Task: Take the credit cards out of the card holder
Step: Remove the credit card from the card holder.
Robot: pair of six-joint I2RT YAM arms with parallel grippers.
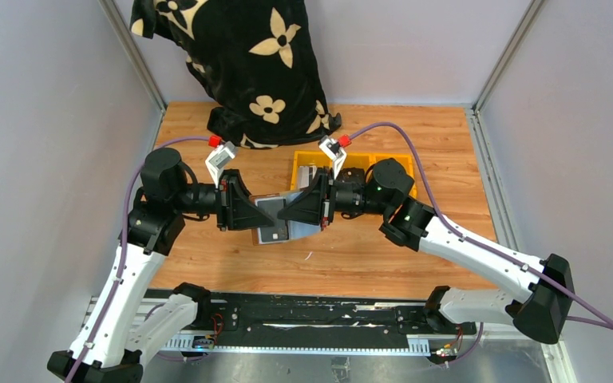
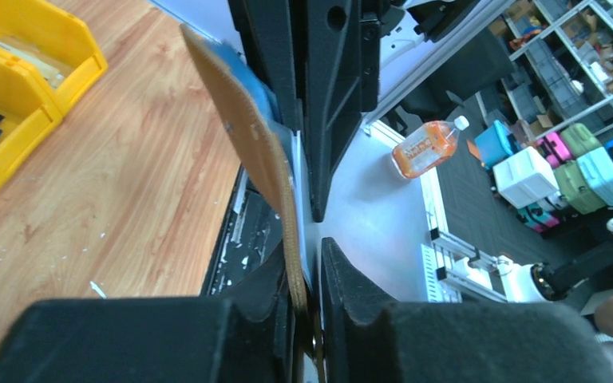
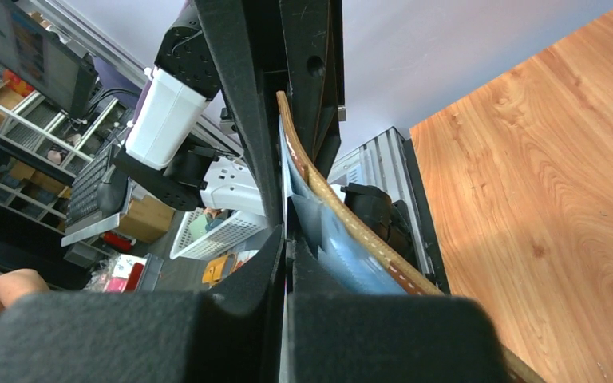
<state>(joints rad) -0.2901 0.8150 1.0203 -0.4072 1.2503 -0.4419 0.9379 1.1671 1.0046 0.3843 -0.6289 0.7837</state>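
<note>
While I hold both arms out over the middle of the wooden counter (image 1: pixel 367 255), a big black cloth with pale flowers (image 1: pixel 247 56) lies at the far end. The yellow bins (image 1: pixel 359 163) sit just behind my right arm.

My two tools meet tip to tip above the counter. My left tool (image 2: pixel 307 279) is almost closed, and the brown edge of the card holder (image 2: pixel 243 136) is pinched between its fingers. The holder is held roughly flat, up in the air between my two tools and not touching the wood. My right tool (image 3: pixel 287 247) is squeezed all the way shut right beside the holder's shiny blue inside. I cannot tell what thin thing it has pinched.

The credit cards (image 1: pixel 274 231) show as a dark grey flat bit poking out under my tools.
</note>
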